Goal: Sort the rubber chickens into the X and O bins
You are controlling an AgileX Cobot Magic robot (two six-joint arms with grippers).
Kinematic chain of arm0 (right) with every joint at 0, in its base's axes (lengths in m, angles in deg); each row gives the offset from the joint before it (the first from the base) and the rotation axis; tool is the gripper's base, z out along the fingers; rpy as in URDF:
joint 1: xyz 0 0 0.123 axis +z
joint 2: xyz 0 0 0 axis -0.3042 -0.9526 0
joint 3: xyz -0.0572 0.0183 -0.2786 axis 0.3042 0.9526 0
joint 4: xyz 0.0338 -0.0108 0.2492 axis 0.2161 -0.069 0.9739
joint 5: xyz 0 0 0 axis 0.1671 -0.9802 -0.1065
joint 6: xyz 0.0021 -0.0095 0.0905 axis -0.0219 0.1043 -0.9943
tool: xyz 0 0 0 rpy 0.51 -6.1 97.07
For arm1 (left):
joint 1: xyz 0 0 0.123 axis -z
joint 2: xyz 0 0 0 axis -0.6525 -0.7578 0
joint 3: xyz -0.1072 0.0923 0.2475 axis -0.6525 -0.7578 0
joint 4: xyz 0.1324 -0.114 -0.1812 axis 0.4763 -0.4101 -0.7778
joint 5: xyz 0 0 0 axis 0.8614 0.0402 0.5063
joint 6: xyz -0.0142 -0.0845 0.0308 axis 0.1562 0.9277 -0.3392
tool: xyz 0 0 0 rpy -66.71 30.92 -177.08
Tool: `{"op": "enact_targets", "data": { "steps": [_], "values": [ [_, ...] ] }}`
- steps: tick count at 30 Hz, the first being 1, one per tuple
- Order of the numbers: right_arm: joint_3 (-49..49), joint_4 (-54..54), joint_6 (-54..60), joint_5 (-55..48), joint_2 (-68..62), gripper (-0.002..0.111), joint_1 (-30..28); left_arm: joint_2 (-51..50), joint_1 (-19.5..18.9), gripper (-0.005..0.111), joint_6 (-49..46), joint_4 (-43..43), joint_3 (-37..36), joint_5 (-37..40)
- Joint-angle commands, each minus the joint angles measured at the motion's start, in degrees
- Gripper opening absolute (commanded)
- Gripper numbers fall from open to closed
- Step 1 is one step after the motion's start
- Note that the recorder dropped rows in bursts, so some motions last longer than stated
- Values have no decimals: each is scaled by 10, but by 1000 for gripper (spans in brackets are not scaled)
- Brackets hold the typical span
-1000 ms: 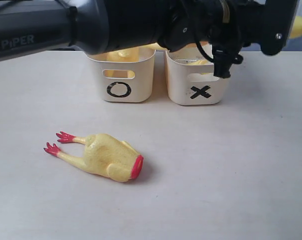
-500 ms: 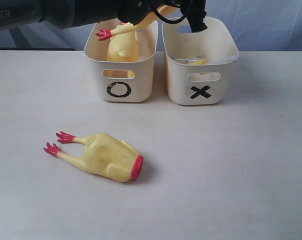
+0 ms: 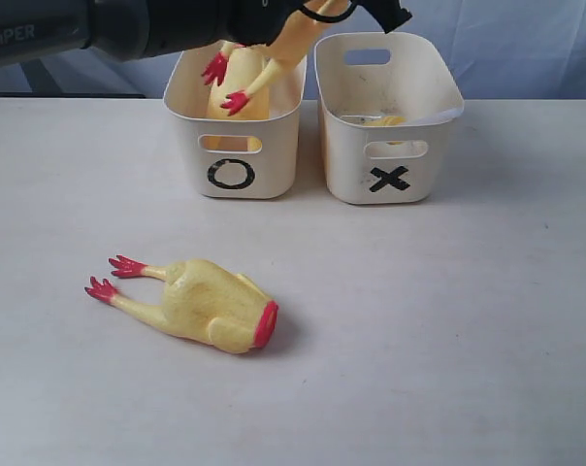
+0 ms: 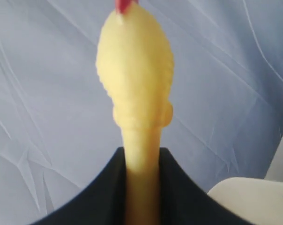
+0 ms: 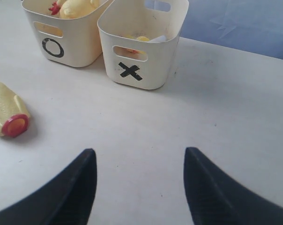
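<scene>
My left gripper [image 4: 141, 157] is shut on the neck of a whole rubber chicken [image 4: 134, 70]. Its yellow head and red comb stick out past the jaws. In the exterior view this chicken's red feet [image 3: 237, 100] and legs hang over the O bin [image 3: 233, 175]. I cannot tell whether the yellow body there is touching the bin. A headless chicken body [image 3: 211, 306] lies on its side on the table, red neck band toward the right. The X bin [image 3: 390, 180] holds a small yellow piece [image 3: 375, 120]. My right gripper [image 5: 139, 152] is open over bare table, holding nothing.
The two bins stand side by side at the back of the white table [image 3: 448, 320], in front of a blue backdrop [image 3: 526, 49]. The left arm [image 3: 128, 24] reaches across the top of the exterior view above the O bin. The headless body also shows in the right wrist view [image 5: 5, 115].
The left arm has lifted away from in front of the bins. The held chicken has swung, and its feet now hang lower over the O bin. The right gripper and the headless body have not moved.
</scene>
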Motion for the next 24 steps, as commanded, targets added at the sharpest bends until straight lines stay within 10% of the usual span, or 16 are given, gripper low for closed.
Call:
{"op": "enact_targets", "data": {
  "steps": [1, 18, 24],
  "values": [
    [2, -1, 5, 3, 3, 53, 3, 4, 4, 0, -50, -76, -2, -43],
    [2, -1, 8, 3, 3, 53, 3, 183, 44, 0, -104, -102, -2, 55],
    [2, -2, 8, 3, 3, 53, 3, 338, 5, 0, -105, -110, -2, 29]
  ]
}}
